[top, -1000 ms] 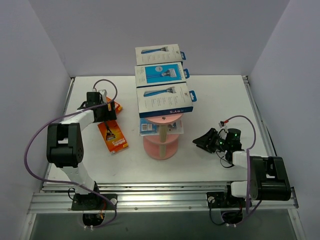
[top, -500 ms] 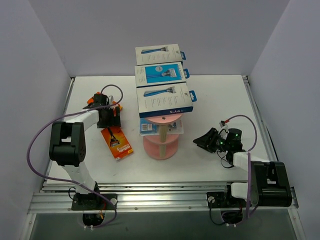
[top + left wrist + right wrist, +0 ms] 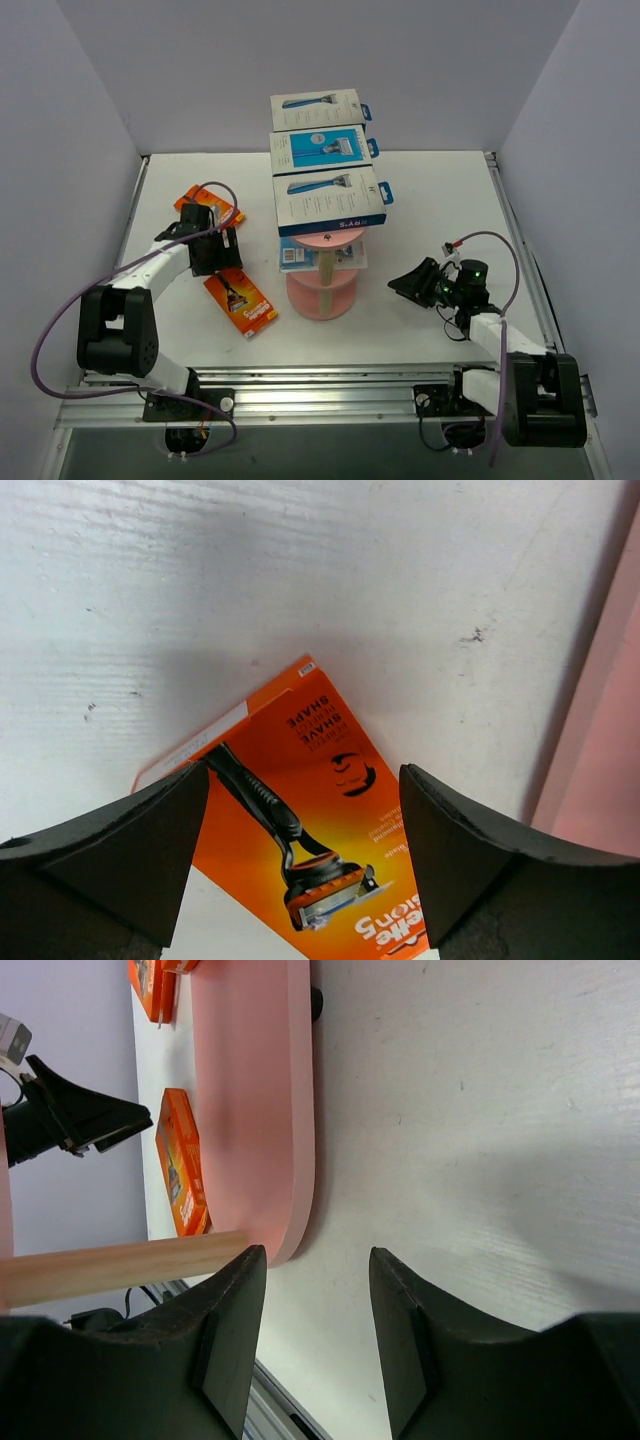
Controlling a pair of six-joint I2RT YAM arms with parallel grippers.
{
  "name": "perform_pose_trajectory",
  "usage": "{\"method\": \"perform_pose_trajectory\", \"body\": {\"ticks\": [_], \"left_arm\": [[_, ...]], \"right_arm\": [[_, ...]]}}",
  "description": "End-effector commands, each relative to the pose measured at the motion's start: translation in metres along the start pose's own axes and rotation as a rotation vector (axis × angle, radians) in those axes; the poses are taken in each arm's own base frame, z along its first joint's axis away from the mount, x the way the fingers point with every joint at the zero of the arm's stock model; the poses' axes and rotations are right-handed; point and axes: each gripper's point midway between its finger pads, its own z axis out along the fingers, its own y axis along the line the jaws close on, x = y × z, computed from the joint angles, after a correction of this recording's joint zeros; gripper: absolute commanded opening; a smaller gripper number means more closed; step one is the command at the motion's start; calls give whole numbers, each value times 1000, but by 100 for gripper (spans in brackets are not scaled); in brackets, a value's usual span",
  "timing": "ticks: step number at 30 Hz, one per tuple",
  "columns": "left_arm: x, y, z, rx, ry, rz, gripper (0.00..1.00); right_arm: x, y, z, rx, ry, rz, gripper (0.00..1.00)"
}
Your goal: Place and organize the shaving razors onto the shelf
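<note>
The pink shelf (image 3: 322, 297) stands mid-table with a beige post (image 3: 325, 268). Three white-and-blue razor boxes (image 3: 330, 200) lie in a row on its top tier. A clear blister pack with a blue insert (image 3: 298, 256) lies on the tier below. One orange razor pack (image 3: 241, 303) lies flat on the table left of the shelf. A second orange pack (image 3: 203, 206) lies farther back. My left gripper (image 3: 220, 266) is open just over the near orange pack (image 3: 320, 810), its fingers either side of the pack's end. My right gripper (image 3: 396, 286) is open and empty, right of the shelf's base (image 3: 255, 1090).
The right wrist view shows the post (image 3: 110, 1265), the near orange pack (image 3: 180, 1172) and the left gripper (image 3: 75, 1115) beyond the base. The shelf base edges the left wrist view (image 3: 600, 740). White walls close in three sides of the table (image 3: 430, 190).
My left arm has swung toward the near edge and the shelf. The orange pack under it has slid nearer and right. The second orange pack now shows behind it. The right arm has barely moved.
</note>
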Motion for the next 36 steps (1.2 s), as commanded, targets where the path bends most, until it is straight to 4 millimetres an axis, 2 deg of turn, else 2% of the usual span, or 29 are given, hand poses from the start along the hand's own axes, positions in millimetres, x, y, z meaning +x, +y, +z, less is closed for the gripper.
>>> {"method": "perform_pose_trajectory", "body": {"ticks": [1, 4, 7, 9, 11, 12, 16, 23, 29, 36], "left_arm": [[5, -10, -12, 48, -1, -51, 86], [11, -9, -13, 45, 12, -54, 85], [8, -5, -13, 20, 2, -43, 85], [2, -3, -13, 7, -9, -23, 85], [-3, 4, -13, -27, -24, -15, 85], [-6, 5, -11, -29, -26, -6, 85], [-14, 4, -7, -25, -33, 15, 85], [-6, 10, 6, -32, 0, 12, 85], [2, 6, 7, 4, 20, -10, 85], [13, -3, 8, 40, 37, -52, 86]], "right_arm": [[6, 3, -6, 2, 7, -26, 42], [10, 7, -12, 8, 1, -36, 41], [15, 11, -18, 17, -17, -36, 40], [16, 12, -22, 24, -46, -19, 38], [29, 17, -22, 19, -20, -24, 36], [26, 22, -24, 15, -46, -25, 34], [34, 28, -29, 22, -57, -23, 32], [51, 32, -41, 18, -54, -16, 29], [60, 33, -37, 24, -27, -22, 29], [70, 50, -22, -6, -2, -40, 29]]}}
